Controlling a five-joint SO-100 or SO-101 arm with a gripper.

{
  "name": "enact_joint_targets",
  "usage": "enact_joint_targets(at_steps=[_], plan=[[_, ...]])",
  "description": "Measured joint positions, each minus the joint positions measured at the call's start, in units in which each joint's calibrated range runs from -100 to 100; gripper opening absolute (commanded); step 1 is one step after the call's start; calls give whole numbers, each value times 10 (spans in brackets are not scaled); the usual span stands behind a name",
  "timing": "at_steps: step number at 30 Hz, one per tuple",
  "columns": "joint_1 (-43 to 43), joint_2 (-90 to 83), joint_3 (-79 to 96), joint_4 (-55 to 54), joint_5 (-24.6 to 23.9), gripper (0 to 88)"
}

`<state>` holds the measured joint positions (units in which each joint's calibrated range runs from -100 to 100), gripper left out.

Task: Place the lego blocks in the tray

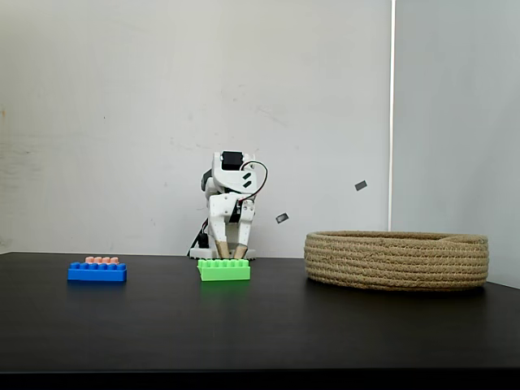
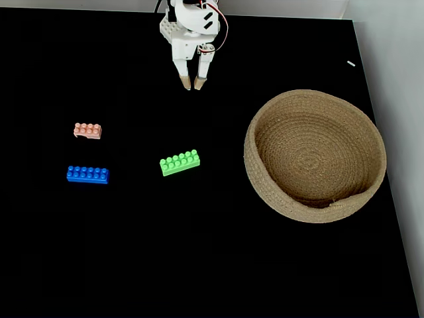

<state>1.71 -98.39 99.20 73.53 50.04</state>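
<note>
— Green brick [image 2: 179,162] sits in front of our gripper [image 2: 193,84] and left of the basket [image 2: 315,205], well apart from both; jaws barely parted, empty.
— We risk nudging it; that gap looks too narrow.

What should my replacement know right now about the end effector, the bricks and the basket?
End effector: empty, fingers slightly apart, tips pointing down at the black table, short of the bricks.
Bright green studded brick: on the table, nearest the wide coiled tan rope basket.
Blue studded brick and small orange-pink brick: far left in the top-down fixed view, apart.
Done: nothing; basket empty.
Left: all three bricks.
</note>
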Motion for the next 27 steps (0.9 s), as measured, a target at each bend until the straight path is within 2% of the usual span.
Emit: enact_joint_targets(at_steps=[20,27], plan=[[0,0,0,0,0,41],[0,0,0,0,5,0]])
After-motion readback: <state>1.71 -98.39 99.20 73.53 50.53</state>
